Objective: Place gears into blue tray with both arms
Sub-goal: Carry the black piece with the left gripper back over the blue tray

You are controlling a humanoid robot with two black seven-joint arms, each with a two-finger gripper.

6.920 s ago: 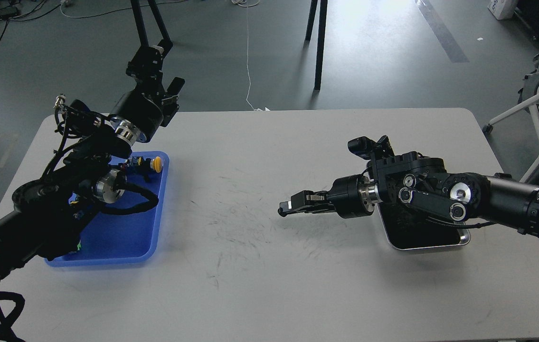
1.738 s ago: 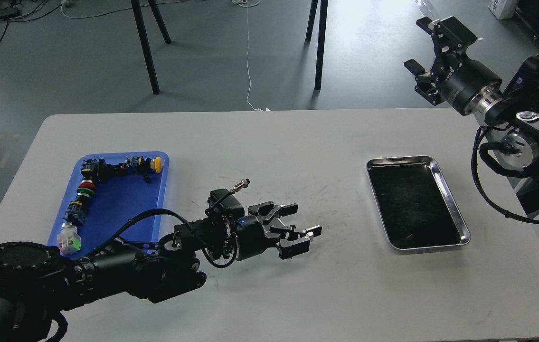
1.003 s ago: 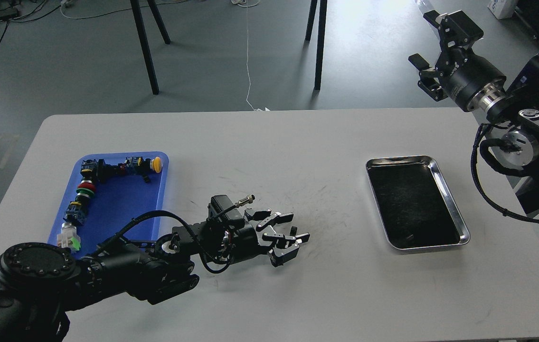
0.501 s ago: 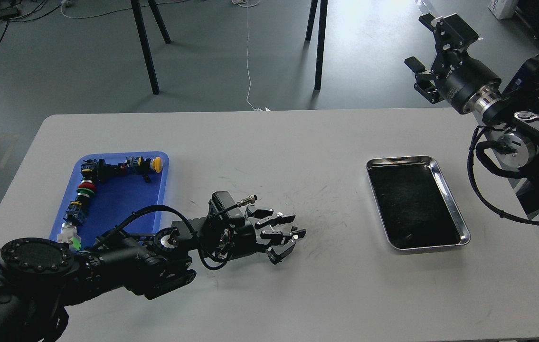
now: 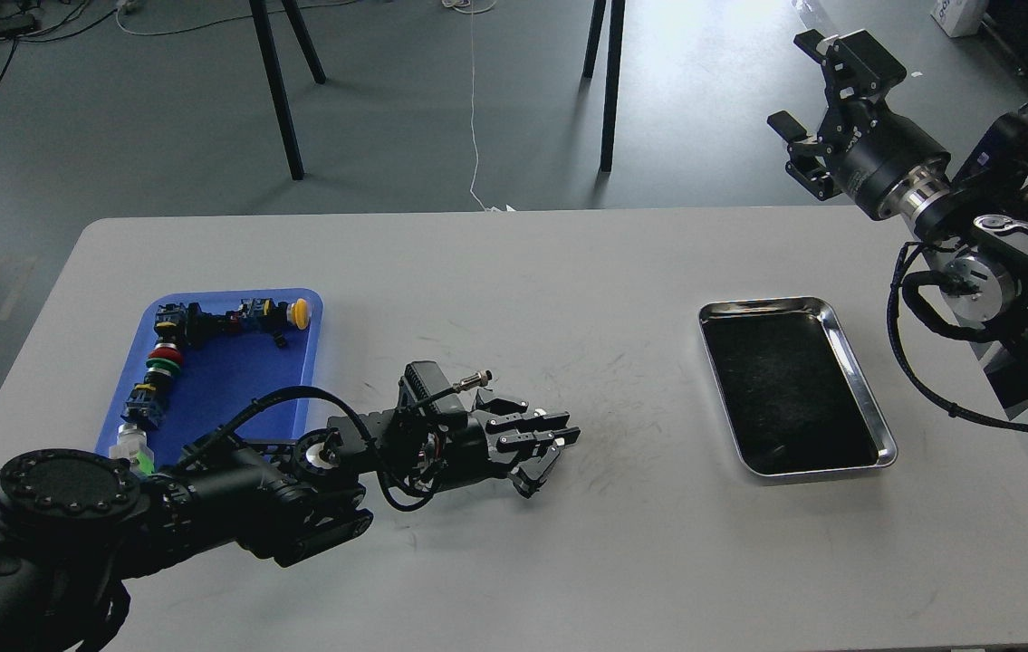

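Left pincer [image 5: 542,450] mid-table, blue tray [image 5: 296,398] and steel tray [image 5: 849,358] apart.

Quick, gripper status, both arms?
Left gripper: nearly closed, empty, low over the table.
Right gripper: open, empty, raised beyond the table's far right corner.

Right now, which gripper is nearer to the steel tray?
Left. The left gripper is low over the table, left of the steel tray. The right gripper is raised high beyond the table's far edge.
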